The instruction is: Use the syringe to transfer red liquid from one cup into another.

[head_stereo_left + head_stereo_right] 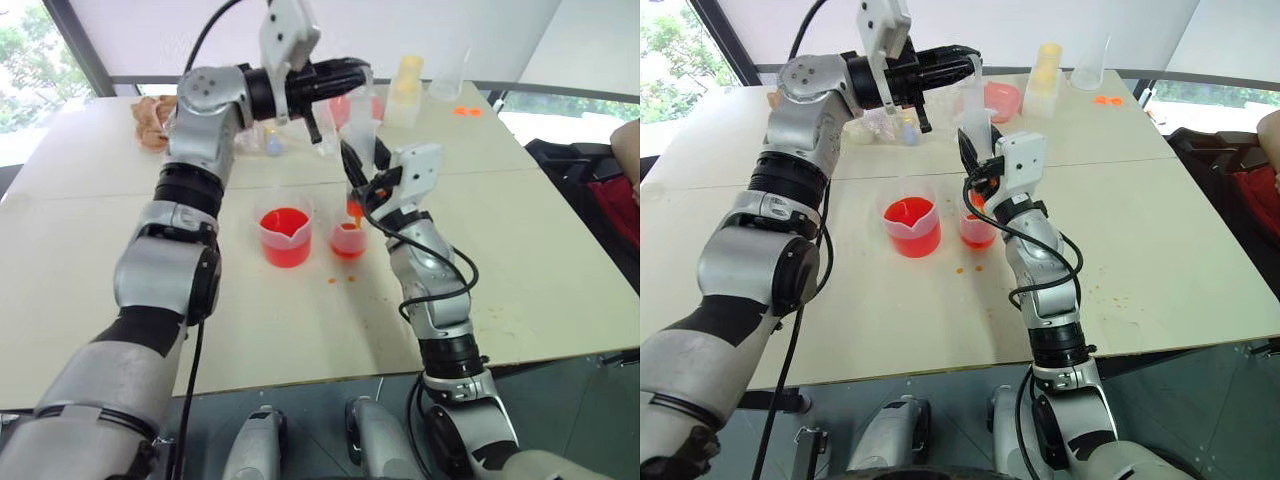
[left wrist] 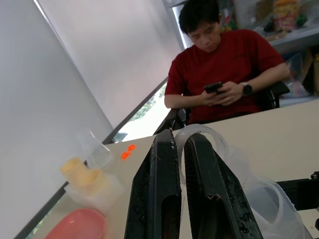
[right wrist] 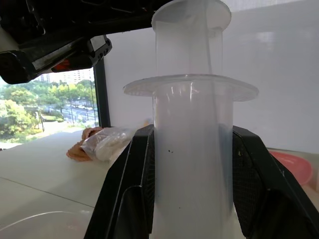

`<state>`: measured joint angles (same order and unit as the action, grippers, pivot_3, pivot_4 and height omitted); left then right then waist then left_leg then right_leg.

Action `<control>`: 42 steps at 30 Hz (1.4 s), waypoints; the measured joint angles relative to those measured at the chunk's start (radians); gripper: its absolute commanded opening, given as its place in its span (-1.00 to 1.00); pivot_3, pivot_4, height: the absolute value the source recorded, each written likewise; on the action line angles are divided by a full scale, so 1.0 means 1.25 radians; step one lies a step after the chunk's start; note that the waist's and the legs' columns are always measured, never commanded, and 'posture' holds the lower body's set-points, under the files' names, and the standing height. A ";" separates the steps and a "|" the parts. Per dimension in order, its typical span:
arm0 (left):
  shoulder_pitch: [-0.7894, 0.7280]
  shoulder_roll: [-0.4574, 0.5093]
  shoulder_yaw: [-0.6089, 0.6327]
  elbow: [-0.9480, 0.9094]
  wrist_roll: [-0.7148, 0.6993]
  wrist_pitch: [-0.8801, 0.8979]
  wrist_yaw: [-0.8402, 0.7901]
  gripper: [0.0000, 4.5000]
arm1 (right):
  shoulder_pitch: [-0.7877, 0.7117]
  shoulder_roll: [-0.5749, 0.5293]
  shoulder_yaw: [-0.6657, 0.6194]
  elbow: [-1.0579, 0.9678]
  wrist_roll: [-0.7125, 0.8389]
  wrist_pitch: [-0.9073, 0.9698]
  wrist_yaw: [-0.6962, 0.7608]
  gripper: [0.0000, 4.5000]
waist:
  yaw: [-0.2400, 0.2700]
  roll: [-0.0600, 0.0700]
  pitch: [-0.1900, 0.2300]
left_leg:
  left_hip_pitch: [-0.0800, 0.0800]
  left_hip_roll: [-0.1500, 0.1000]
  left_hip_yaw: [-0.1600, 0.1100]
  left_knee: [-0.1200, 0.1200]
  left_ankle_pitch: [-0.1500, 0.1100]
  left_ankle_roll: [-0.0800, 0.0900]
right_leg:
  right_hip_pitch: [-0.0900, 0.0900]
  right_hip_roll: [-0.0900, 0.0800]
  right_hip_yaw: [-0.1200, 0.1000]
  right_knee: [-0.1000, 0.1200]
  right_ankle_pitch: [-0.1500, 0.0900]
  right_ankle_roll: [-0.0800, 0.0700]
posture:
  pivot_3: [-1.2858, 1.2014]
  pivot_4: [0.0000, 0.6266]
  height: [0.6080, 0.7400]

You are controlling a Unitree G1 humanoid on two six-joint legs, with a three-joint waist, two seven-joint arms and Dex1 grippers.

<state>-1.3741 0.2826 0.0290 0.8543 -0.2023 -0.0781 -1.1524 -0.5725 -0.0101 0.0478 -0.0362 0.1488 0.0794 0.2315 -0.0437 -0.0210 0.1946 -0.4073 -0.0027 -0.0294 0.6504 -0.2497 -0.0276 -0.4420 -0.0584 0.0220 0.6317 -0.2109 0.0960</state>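
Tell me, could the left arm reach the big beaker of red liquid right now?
Probably not at once: the left tool is shut on the ring handle of the syringe, which the right tool holds upright over the smaller cup. The beaker itself stands unblocked nearby.

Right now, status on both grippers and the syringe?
Right gripper shut on large clear plastic syringe, tip over smaller clear cup. Left gripper shut on its ring-shaped plunger handle. Spouted beaker of red liquid alongside, not obstructing.

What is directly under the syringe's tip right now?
The smaller cup stands below the orange-stained tip of the syringe, with red liquid in its bottom. Whether the tip touches the rim cannot be seen; the right gripper partly covers it.
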 measured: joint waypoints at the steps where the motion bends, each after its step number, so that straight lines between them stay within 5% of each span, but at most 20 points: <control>1: 0.010 0.000 0.005 -0.013 -0.007 0.012 -0.002 -0.99 | 0.000 0.000 0.002 0.001 0.000 0.000 0.002 -0.37 | 0.000 0.000 0.000 | 0.000 0.000 0.000 0.000 0.000 0.000 | 0.000 0.000 0.000 0.000 0.000 0.000 | 0.03 -0.52 1.00; 12: 0.113 0.001 0.020 -0.193 -0.022 0.124 0.004 -0.99 | 0.000 -0.006 0.007 0.001 -0.003 0.000 0.017 -0.37 | 0.001 0.000 0.000 | 0.000 0.000 0.000 0.001 0.000 0.000 | 0.000 0.000 0.000 0.000 0.000 0.000 | 0.03 -0.52 1.00; 30: 0.161 -0.015 0.020 -0.224 -0.021 0.163 0.022 -0.99 | 0.000 -0.028 0.008 0.001 -0.003 0.014 0.023 -0.37 | 0.001 0.000 0.000 | 0.000 0.000 0.000 0.001 0.000 0.000 | 0.000 0.000 0.000 0.000 0.000 0.000 | 0.03 -0.52 1.00; 38: 0.143 -0.020 0.022 -0.189 -0.063 0.203 0.007 0.50 | -0.048 -0.028 -0.019 0.000 0.001 0.018 0.000 -0.37 | 0.001 0.000 0.000 | 0.000 0.000 0.000 0.001 0.000 0.000 | 0.000 0.000 0.000 0.000 0.000 0.000 | 0.03 -0.52 1.00; 42: 0.145 -0.011 0.030 -0.184 -0.094 0.256 0.015 0.50 | -0.047 -0.026 -0.011 -0.005 0.000 0.016 0.003 -0.37 | -0.001 0.000 0.000 | 0.000 0.000 0.000 0.001 0.000 0.000 | 0.000 0.000 0.000 0.001 0.000 0.000 | 0.03 -0.52 1.00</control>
<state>-1.1934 0.2690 0.0666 0.6249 -0.3204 0.2415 -1.1336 -0.6317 -0.0421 0.0341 -0.0423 0.1485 0.0994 0.2352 -0.0453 -0.0208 0.1946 -0.4070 -0.0025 -0.0295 0.6511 -0.2497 -0.0276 -0.4421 -0.0583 0.0221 0.6324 -0.2109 0.0960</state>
